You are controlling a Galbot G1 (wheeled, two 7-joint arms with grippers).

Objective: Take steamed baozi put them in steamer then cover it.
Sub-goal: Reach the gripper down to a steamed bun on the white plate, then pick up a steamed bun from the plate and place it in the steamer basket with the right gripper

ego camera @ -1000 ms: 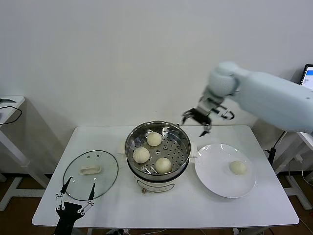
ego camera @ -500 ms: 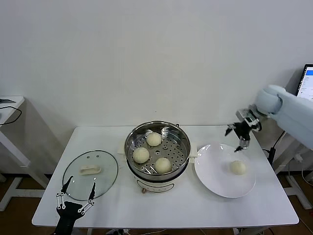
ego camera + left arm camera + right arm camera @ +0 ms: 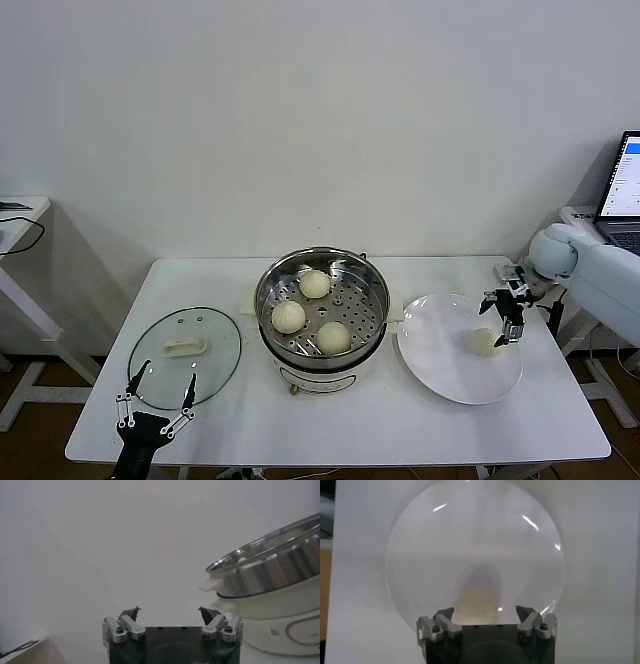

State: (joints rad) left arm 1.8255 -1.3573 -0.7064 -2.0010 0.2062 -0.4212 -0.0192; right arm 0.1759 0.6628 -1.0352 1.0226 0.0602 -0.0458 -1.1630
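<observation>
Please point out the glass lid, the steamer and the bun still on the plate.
Glass lid (image 3: 185, 356), head view, on its glass.
Steamer (image 3: 372, 290), head view, on its inner wall.
Bun (image 3: 484, 342), head view, on its top.

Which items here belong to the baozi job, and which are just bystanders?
Job: three baozi in the steamer, one baozi on the plate, the cover, right gripper open beside that baozi.
Bystanders: laptop, side table; left gripper parked.
</observation>
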